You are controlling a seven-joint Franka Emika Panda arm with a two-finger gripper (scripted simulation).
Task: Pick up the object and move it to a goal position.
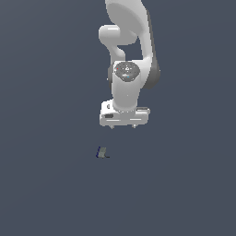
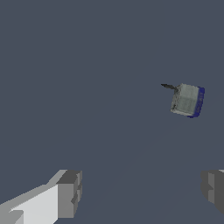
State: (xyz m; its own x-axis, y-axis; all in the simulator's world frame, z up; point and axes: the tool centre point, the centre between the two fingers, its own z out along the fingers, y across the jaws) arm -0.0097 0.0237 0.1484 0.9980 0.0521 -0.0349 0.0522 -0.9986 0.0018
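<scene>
Exterior view: my gripper [image 1: 123, 125] hanging above dark grey floor [image 1: 46, 184], fingers pointing down, holding nothing; object [image 1: 102, 153] lying on floor below, toward exterior view's left, well apart.

Wrist view: my fingers [image 2: 69, 194] standing wide apart, gap empty; object [image 2: 188, 100] sitting outside gap, untouched.
</scene>
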